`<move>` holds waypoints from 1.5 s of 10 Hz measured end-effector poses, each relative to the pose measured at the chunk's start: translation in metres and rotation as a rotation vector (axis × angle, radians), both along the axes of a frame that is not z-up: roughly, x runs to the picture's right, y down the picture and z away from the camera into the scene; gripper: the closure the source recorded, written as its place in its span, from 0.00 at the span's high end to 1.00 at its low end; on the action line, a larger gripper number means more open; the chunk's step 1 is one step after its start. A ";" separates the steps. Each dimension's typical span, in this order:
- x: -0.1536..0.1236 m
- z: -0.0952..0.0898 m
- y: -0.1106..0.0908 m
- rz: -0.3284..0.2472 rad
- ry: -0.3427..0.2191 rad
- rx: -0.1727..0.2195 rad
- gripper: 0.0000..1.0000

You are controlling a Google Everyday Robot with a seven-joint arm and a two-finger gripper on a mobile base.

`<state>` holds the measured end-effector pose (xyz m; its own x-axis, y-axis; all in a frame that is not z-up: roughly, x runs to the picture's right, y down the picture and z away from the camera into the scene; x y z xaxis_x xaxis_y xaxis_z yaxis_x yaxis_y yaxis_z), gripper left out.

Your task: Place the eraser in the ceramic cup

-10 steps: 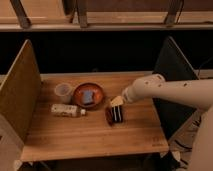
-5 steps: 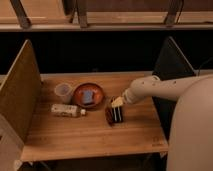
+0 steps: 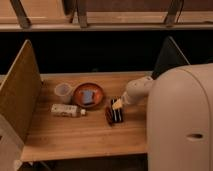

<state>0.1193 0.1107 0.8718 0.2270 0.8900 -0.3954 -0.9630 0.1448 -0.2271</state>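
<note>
Wooden table [image 3: 75, 136], dark background [image 3: 100, 57], hand [image 3: 117, 105] over eraser [image 3: 118, 117], its hold cannot be told

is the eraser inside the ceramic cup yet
No, the eraser lies on the table beside the bowl, with the claw above it, while the ceramic cup stands on the bowl's other side.

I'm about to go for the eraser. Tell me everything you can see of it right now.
The small black rectangular eraser has pale stripes across it and looks matte. It lies flat on the wooden table, to the right of the reddish-brown bowl and well away from the pale round ceramic cup. A slim red object lies close along its left side. The tool is at its far end, overlapping it; whether they touch cannot be told.
</note>
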 end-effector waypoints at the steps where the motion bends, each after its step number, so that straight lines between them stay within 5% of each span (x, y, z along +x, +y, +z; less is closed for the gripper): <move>1: 0.000 0.009 0.003 0.000 0.019 -0.018 0.80; 11: 0.004 0.025 -0.009 0.018 0.058 -0.018 0.80; 15: -0.003 0.040 0.004 -0.001 0.078 -0.050 0.80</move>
<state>0.1163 0.1145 0.9116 0.1952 0.8686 -0.4555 -0.9778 0.1364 -0.1588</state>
